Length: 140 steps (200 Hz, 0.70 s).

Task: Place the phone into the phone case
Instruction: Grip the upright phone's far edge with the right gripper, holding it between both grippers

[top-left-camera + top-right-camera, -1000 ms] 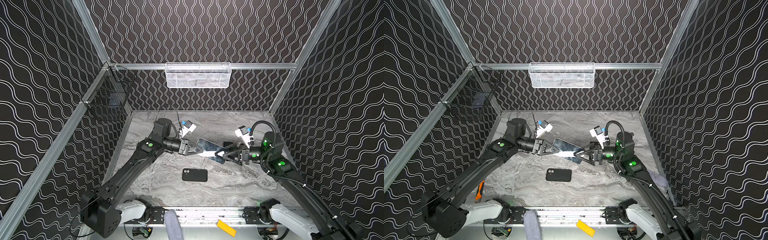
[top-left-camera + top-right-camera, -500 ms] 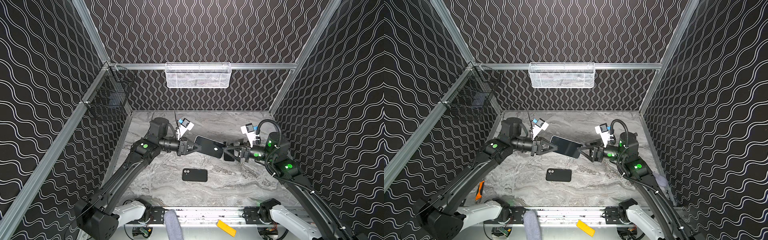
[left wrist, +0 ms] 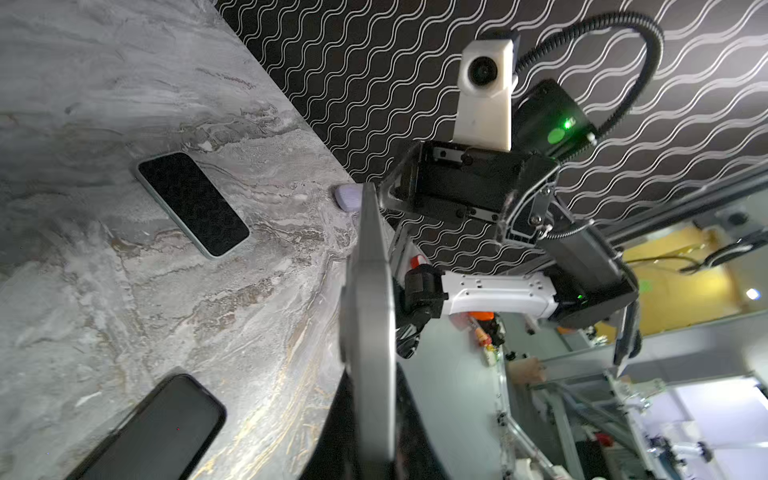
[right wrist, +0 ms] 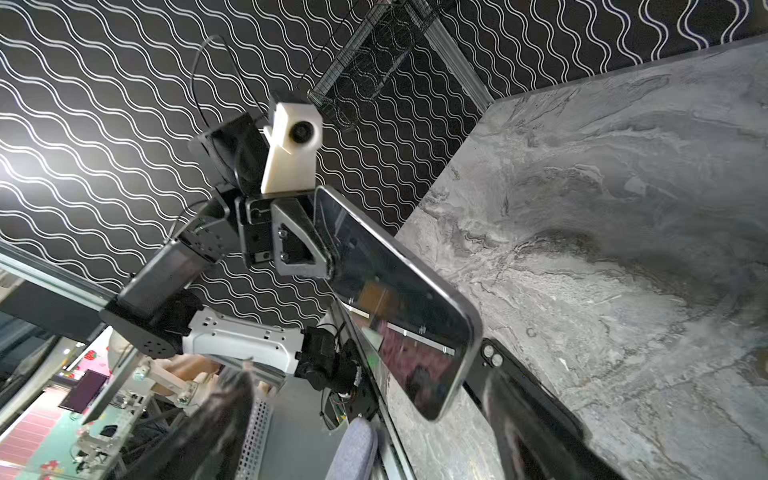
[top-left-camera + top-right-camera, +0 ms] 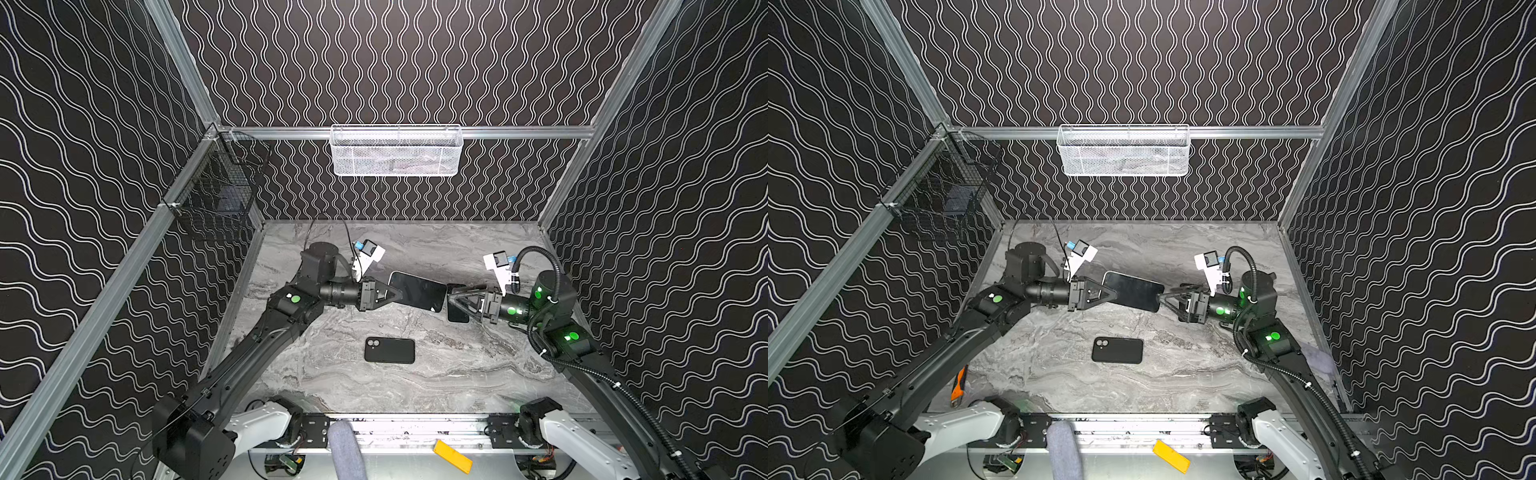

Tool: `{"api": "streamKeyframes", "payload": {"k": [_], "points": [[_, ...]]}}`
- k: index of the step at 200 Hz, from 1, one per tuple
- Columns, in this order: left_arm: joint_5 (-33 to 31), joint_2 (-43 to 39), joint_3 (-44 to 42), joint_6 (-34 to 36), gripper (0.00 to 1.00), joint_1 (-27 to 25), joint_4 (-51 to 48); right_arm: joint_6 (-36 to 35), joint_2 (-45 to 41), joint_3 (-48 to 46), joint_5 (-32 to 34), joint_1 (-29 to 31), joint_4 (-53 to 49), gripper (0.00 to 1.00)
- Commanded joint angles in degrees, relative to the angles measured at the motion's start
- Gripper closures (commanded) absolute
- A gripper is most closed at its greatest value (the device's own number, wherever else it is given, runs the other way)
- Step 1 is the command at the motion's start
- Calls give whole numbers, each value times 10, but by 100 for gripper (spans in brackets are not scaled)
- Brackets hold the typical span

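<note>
In a top view the left claw (image 5: 397, 294) pinches the phone (image 5: 419, 291) aloft, the case (image 5: 390, 350) lying on the desk (image 5: 457, 365). In the right wrist view the right claw (image 4: 370, 374) gapes at its free end; a handover seems likely, with a square closing next.

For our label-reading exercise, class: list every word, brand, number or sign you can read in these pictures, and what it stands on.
None can be read.
Phone in the left gripper: glossy face, reflections only.
Phone case on the table: plain black, no brand visible.
In the wrist views, the room beyond the cell: coloured patches, too blurred to read.
</note>
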Motion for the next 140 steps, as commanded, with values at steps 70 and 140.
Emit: {"api": "streamKeyframes", "payload": {"k": [70,140], "points": [[21,-22,-81,-312,100,0,331,188,-7,-77,-75,-18,245,14],[27,-24,-89,-350,100,0,324,362,78,-105,-113,-18,512,25]]}}
